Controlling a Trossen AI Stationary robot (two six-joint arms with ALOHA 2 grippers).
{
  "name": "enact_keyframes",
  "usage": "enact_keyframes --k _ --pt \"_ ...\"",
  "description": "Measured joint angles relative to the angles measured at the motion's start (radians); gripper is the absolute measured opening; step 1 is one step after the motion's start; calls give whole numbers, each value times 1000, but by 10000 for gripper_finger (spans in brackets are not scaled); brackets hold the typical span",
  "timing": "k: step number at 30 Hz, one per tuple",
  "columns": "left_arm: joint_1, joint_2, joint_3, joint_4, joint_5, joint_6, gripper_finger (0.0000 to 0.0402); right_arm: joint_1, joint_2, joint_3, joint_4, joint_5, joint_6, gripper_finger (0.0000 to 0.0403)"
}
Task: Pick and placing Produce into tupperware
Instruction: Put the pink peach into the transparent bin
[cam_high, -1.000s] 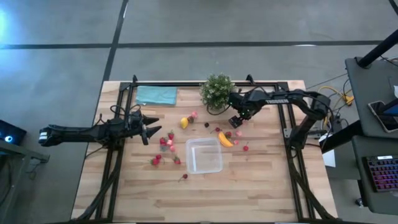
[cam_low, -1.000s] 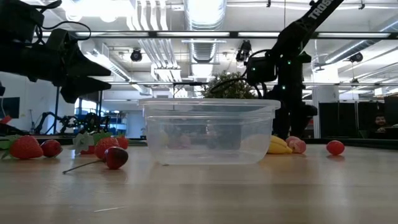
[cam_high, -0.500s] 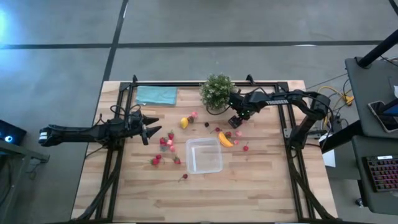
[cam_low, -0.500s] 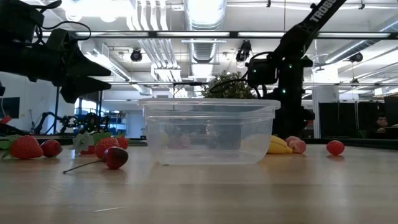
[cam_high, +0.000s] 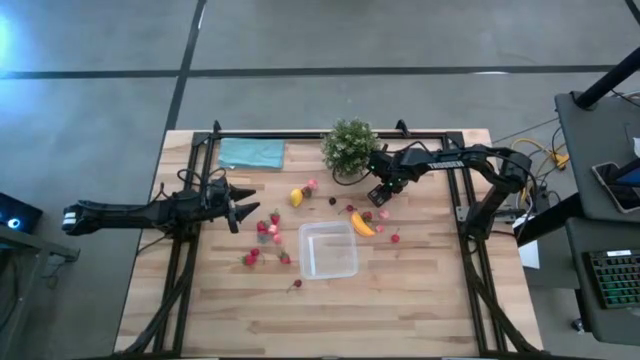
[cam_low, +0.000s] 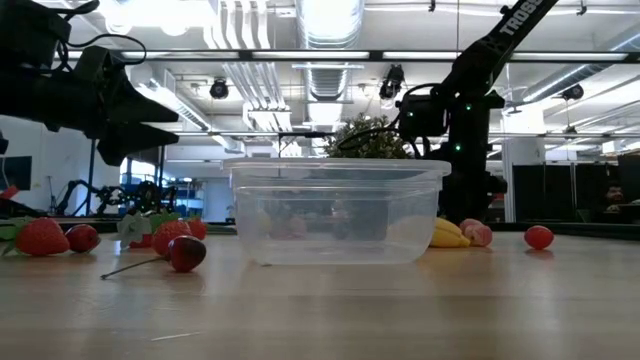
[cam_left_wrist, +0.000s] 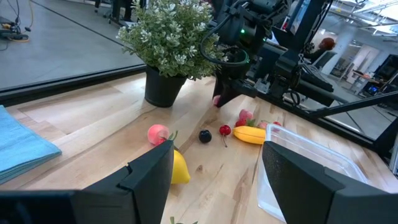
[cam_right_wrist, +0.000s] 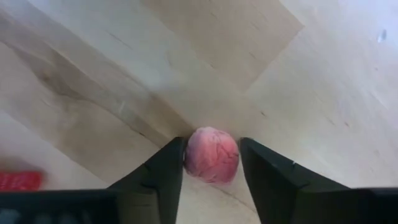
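The produce lies scattered on the wooden table: a lemon (cam_high: 296, 197), a banana (cam_high: 362, 224), red strawberries (cam_high: 268, 228) and a cherry (cam_low: 185, 252). The clear tupperware (cam_high: 328, 250) stands in the middle of the table. My right gripper (cam_high: 378, 196) is low beside the potted plant, shut on a small pink fruit (cam_right_wrist: 212, 154). My left gripper (cam_high: 240, 208) hovers open at the left, above the strawberries, with nothing between its fingers (cam_left_wrist: 149, 180). My right gripper pinches the pink fruit by its two opposite sides (cam_right_wrist: 189, 155) between its two fingers (cam_right_wrist: 165, 177). The fingers come from above, pointing down at the table. The fruit sits round and whole between them, on or just above the wood.
A bushy green potted plant (cam_high: 348, 148) stands right behind my right gripper. A folded teal cloth (cam_high: 250, 153) lies at the far left. A dark frame (cam_high: 180, 260) runs along both table sides. Bare wood lies near the front edge (cam_high: 330, 320).
My right gripper has sunk a little toward the table beside the plant. My left arm has kept still.
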Motion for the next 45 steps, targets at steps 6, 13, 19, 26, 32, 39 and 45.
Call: enact_keyframes --k 6,13,19,26,32,39,45 --pt "0 0 0 0 0 0 233 3 -27 -3 -17 -78 25 96" --pt "0 0 0 0 0 0 233 99 -184 -3 -16 -170 137 87" --pt "0 0 0 0 0 0 233 319 -324 -1 104 -308 243 94" --pt "0 -1 0 0 0 0 233 567 -252 45 239 -197 393 95" --pt "0 0 0 -1 1 0 233 607 -49 205 234 -196 395 95" --pt "0 0 0 -1 0 0 233 631 195 496 -34 -146 334 105" --pt "0 0 0 -1 0 0 233 663 282 647 -210 -68 335 167"
